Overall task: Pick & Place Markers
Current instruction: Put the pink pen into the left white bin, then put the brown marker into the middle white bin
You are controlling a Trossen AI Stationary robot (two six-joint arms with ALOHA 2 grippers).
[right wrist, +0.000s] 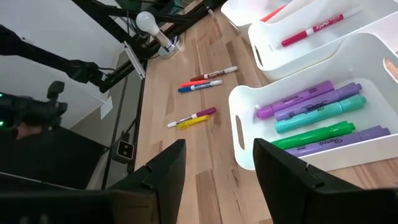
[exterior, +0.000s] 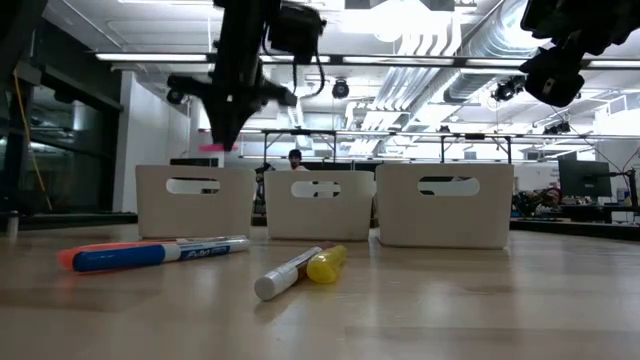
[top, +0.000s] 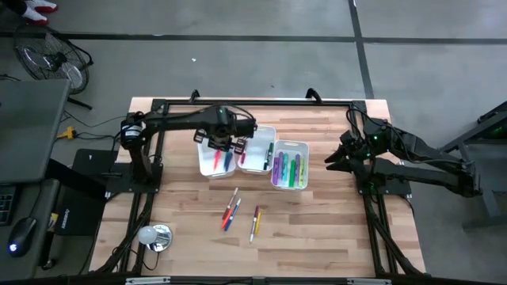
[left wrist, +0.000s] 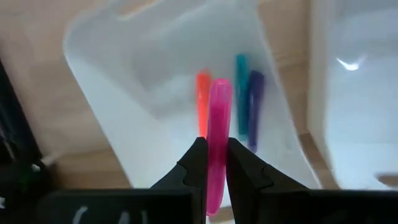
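Loose markers (top: 231, 212) lie nearest on the wooden surface (top: 333, 229), not yet sorted. Over the leftmost bin (top: 212, 161), the left hand (top: 225, 145) pinches a pink marker (left wrist: 217, 130) lengthwise above three already inside, apparently poised for a drop. Beyond the middle bin (top: 258, 150) and the right bin (top: 291, 165), the right hand (top: 334, 158) waits, fingers partly open and empty.

I see my wooden table (top: 333, 229); three white bins (top: 252, 150) sit mid-table; loose markers (top: 231, 214) lie nearer; a light bulb (top: 150, 234) rests near-left.
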